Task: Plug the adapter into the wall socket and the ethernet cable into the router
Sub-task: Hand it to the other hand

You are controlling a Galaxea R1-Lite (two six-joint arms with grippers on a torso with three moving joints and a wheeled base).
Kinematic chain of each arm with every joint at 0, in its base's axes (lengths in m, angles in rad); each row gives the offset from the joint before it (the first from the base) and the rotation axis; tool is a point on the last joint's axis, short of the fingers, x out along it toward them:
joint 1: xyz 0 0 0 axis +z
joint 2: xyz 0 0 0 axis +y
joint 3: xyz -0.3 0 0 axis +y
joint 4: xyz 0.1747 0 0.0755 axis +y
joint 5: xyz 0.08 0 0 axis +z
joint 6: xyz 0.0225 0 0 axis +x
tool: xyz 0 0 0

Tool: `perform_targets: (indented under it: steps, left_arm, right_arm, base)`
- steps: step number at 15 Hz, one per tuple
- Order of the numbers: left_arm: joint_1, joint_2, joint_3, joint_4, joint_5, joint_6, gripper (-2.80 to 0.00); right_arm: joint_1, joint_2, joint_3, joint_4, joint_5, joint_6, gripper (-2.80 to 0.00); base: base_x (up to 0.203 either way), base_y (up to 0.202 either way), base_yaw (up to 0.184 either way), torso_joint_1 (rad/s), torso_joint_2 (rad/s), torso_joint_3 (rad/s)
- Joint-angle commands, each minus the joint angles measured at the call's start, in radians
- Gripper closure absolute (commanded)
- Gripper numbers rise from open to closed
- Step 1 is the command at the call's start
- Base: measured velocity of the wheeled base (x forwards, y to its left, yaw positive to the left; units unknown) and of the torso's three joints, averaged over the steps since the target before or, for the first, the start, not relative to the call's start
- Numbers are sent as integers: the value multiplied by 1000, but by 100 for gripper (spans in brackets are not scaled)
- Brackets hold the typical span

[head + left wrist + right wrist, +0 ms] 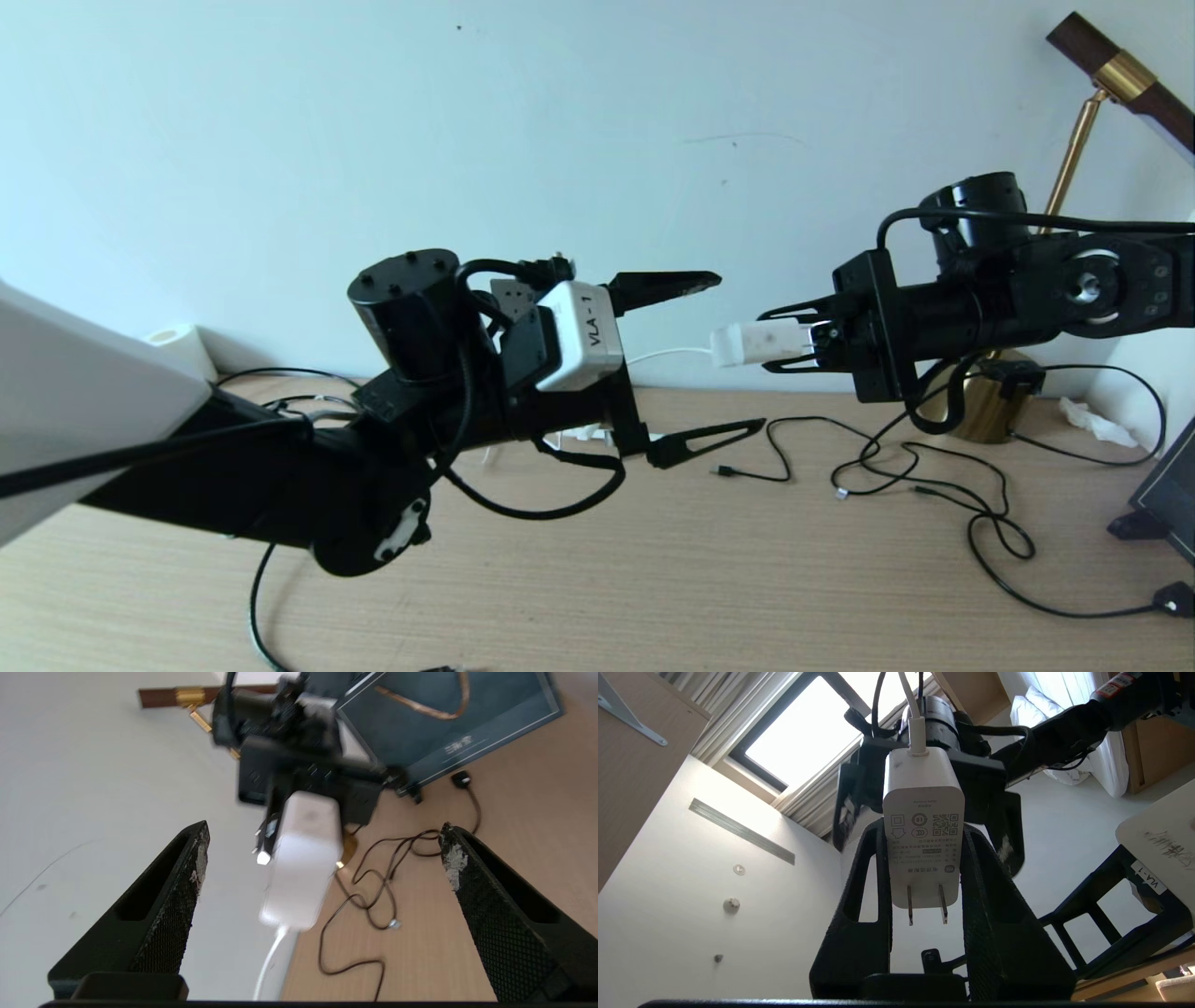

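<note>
Currently I see the right gripper (pixel 794 342) pinching the adapter (pixel 758 343) in mid-air above the counter (pixel 653 560), prongs facing back toward its wrist. Left gripper (pixel 714 355) faces it with jaws spread wide, adapter between but untouched. White cord (pixel 665 356) trails leftward.

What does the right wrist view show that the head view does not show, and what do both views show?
Only the right wrist view shows the adapter's printed label and a window. Only the head view shows the wooden table with loose black cords and the brass lamp. Both show the right pincer shut on the adapter, the adapter's white cord, and the open left pincer.
</note>
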Motion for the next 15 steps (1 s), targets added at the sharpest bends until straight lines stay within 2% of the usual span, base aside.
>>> perform_targets:
  steps: [1,3,6,10,12,15]
  left_arm:
    - [-10,-19,4,-3,-3,8,-280]
    - [-11,-36,22,25,1,14,-280]
    - [-22,-67,35,141,53,77,-280]
    - [-39,-51,11,143,126,114,-280]
    - [-52,-53,3,147,137,118,-280]
    - [-60,-44,0,149,182,175,-280]
  right_arm:
    - [1,10,0,0,8,9,0]
    - [1,10,0,0,8,9,0]
    - [6,10,2,0,8,8,0]
    - [12,10,8,0,8,6,0]
    - [15,11,10,0,8,-5,0]
    - [15,22,14,2,6,-23,0]
  base:
    - [0,0,0,0,0,0]
    - [0,0,0,0,0,0]
    - [0,0,0,0,0,0]
    - [0,0,0,0,0,0]
    - [0,0,0,0,0,0]
    - [0,0,0,0,0,0]
